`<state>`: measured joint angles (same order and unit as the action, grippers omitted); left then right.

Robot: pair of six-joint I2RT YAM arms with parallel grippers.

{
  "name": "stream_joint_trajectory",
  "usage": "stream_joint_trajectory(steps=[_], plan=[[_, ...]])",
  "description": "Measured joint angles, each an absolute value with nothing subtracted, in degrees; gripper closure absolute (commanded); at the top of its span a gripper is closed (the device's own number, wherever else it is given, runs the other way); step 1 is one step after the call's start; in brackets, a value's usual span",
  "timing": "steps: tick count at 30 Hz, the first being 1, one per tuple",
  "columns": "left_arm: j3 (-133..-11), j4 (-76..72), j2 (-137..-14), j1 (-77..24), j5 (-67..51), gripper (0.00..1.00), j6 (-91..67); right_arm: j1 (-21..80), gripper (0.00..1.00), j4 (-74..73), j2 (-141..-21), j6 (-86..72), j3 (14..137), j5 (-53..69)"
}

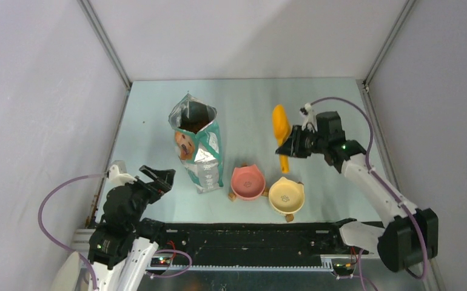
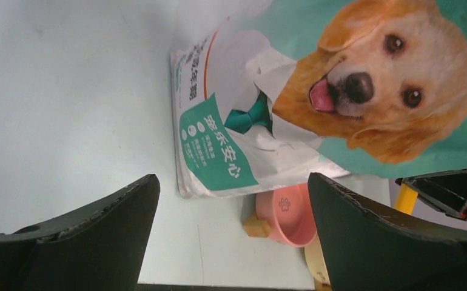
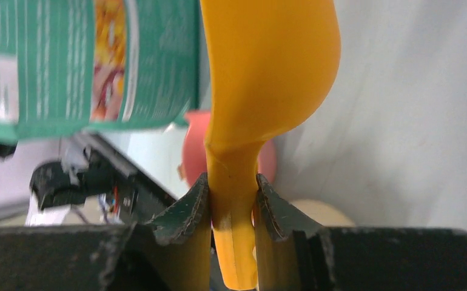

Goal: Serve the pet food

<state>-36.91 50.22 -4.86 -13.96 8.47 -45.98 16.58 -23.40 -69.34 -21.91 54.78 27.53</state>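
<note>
Evidently, only the first step is done: the orange scoop (image 3: 267, 73) is clamped by its handle between the right fingers (image 3: 182, 215) and held above the table (image 1: 249, 103), at about twelve o'clock of the yellow bowl (image 1: 286, 195). No kibble can be made out in it. The pet food (image 1: 196, 115) is seen as a dark mass inside the open mouth of the bag (image 1: 204, 160), which stands upright at ten o'clock of the pink bowl (image 1: 247, 182). Both bowls are seen bare inside. The left fingers (image 2: 91, 230) are spread wide, nothing between them, at eight o'clock of the bag. Scooping and filling are judged to be left.
</note>
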Motion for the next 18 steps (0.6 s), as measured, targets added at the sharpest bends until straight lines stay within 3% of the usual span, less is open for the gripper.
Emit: stream_joint_trajectory(steps=[7,18], plan=[[-36.03,48.42,-8.69,-13.96,-1.48,0.01,-43.83,23.64,1.00,-23.20,-59.00,-23.16,46.33,37.41],[-35.16,48.12,-9.45,-13.96,-17.72,0.01,-38.41,37.21,1.00,-26.17,-59.55,-21.63,43.48,49.34]])
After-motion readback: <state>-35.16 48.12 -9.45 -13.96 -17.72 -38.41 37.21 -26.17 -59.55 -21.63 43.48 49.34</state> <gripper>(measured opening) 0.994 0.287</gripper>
